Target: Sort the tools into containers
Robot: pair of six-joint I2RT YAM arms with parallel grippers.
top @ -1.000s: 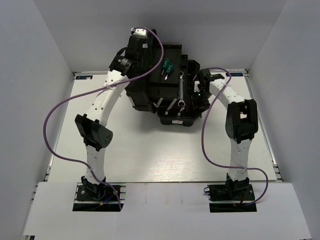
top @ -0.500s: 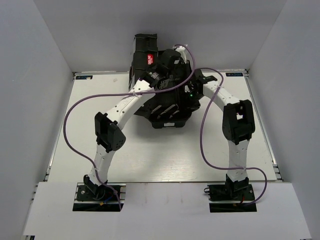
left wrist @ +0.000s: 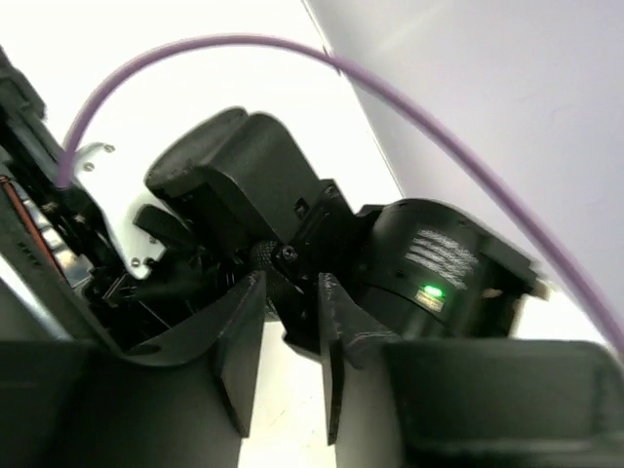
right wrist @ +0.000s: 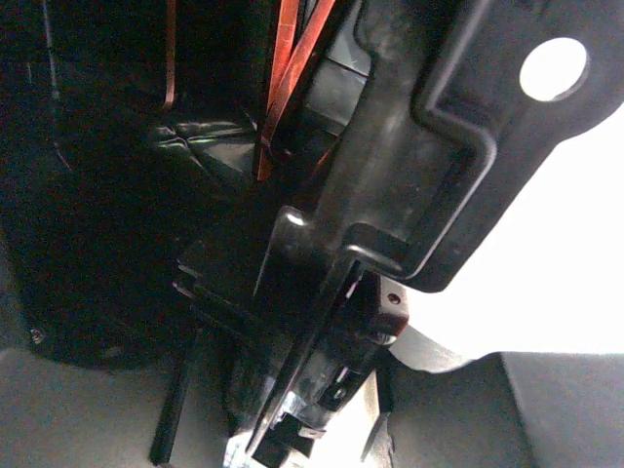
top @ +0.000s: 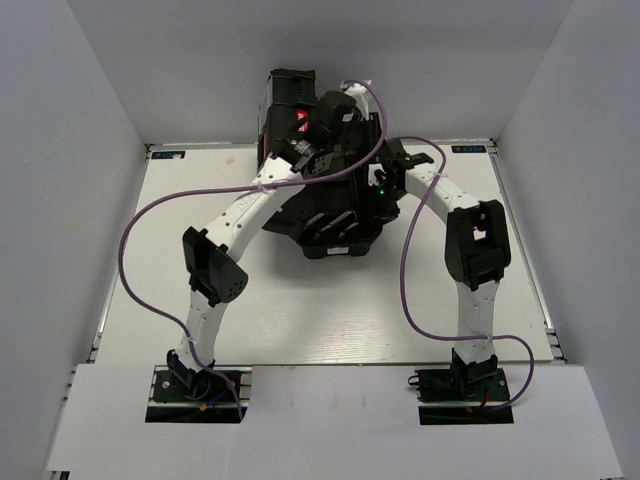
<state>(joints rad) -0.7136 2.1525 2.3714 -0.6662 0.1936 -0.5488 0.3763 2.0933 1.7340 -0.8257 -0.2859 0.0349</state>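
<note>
Close-up, mostly the black toolbox [right wrist: 429,166]: a ribbed rim piece with a round hole [right wrist: 554,68] runs diagonally from top right down to bottom centre. Thin reddish-brown flat linkage bars stand in the dark interior, top left. Bright white desk [right wrist: 546,273] on the right; the rim runs down between the blurred grey jaws of the right gripper [right wrist: 302,424], contact unclear.

Both arms are white tubes joined by black joint blocks: left arm [top: 240,212], right arm [top: 478,300]. Each rises from a black base plate, the left base [top: 195,388] at 7 o'clock of the top view and the right base [top: 465,385] at 5 o'clock. A purple cable [top: 122,262] loops out at 9 o'clock of the left arm. A second cable [top: 404,268] loops at 9 o'clock of the right arm. The left gripper [left wrist: 291,281] has two flat dark grey fingers [left wrist: 241,341]. A round black motor housing [left wrist: 429,253], at 3 o'clock of the left wrist view, carries white print and a green light [left wrist: 429,292].
</note>
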